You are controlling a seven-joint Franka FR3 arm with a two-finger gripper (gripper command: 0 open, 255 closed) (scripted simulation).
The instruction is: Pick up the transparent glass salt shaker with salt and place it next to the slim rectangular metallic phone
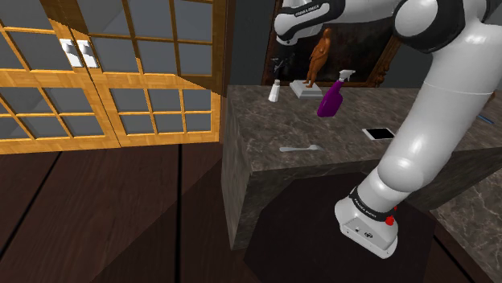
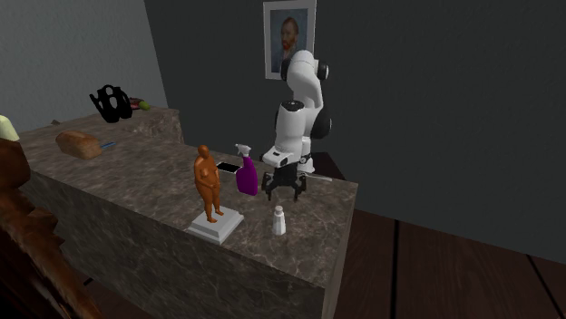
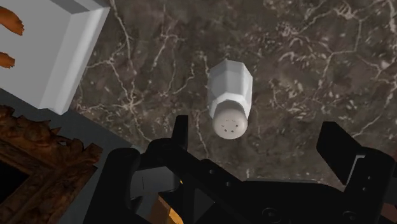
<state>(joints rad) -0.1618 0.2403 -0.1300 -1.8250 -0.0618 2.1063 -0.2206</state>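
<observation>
The salt shaker is a small white faceted bottle with a holed cap. It stands upright on the dark marble counter, near its corner edge and close to the wall in the shoulder view. My black gripper hangs open right above it, with the shaker below the gap and neither of the fingers touching it. In the second exterior view the gripper hovers just behind and above the shaker. The phone lies flat with a dark screen in a pale frame, further along the counter behind a purple spray bottle.
A purple spray bottle and an orange figure statue on a grey base stand close to the shaker. A grey utensil lies near the counter's front edge. A bread loaf and a black bag are farther off.
</observation>
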